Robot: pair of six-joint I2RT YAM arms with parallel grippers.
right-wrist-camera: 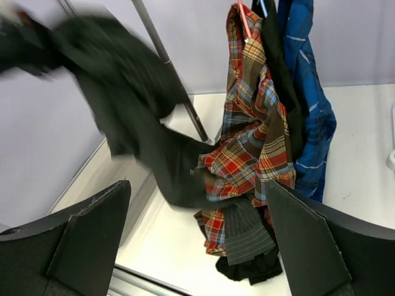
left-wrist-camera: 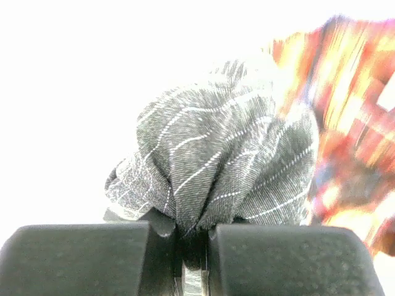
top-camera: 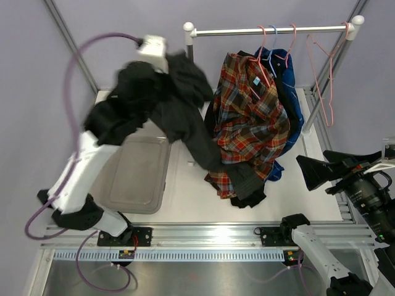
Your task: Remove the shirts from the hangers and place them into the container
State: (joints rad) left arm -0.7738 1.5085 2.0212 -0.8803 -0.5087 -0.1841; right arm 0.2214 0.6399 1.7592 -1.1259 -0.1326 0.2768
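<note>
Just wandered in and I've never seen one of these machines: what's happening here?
The left claw is clamped shut on a dark pinstriped shirt and holds it up above the grey container, with part of it trailing down toward the table. No shirt shows in the container yet. The plaid shirt, black shirt and blue shirt hang on the rail. The right claw sits open off to the side, holding nothing.

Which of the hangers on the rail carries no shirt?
The pink hanger hanging alone at the right end of the rail. Its wire frame is bare, while the other three hang bunched together with shirts draped on them.
</note>
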